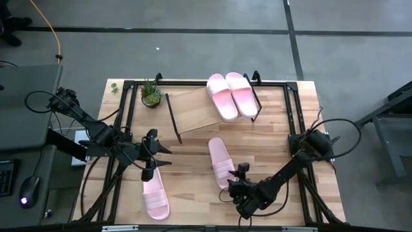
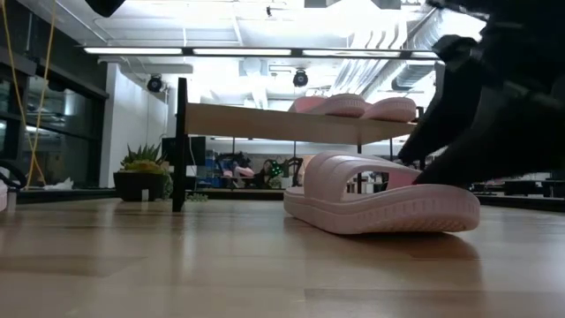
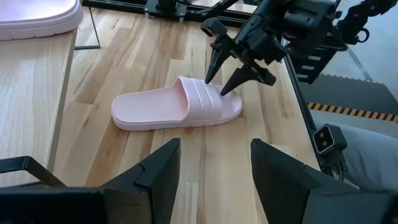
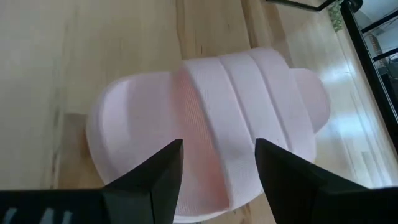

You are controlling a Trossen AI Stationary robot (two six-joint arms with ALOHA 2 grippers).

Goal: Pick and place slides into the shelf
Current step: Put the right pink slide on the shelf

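From above, we see a light wooden table (image 1: pixel 193 161) ringed by a black frame. At its far side stands the shelf (image 1: pixel 199 109), a slanted wood board in thin black metal. Two pink slides (image 1: pixel 230 94) lie side by side on the shelf's right half, touching; the board's left half is bare wood. A small potted plant (image 1: pixel 151 94) sits at the far left corner, just beside the shelf.

Two more slides lie flat on the tabletop. One slide (image 1: pixel 221 162) sits in the middle of the table, in front of the shelf, with open wood on both sides. The right gripper (image 1: pixel 237 180) hangs low over the near end of this slide, its fingers spread wide on either side of the wide strap (image 4: pixel 239 118), not closed on it. In the low view, the sole rests flat on the wood.

The other slide (image 1: pixel 155 195) lies near the front left edge. The left gripper (image 1: pixel 156 156) hovers just beyond its far end, fingers open and holding nothing. Clear wood separates the two arms.
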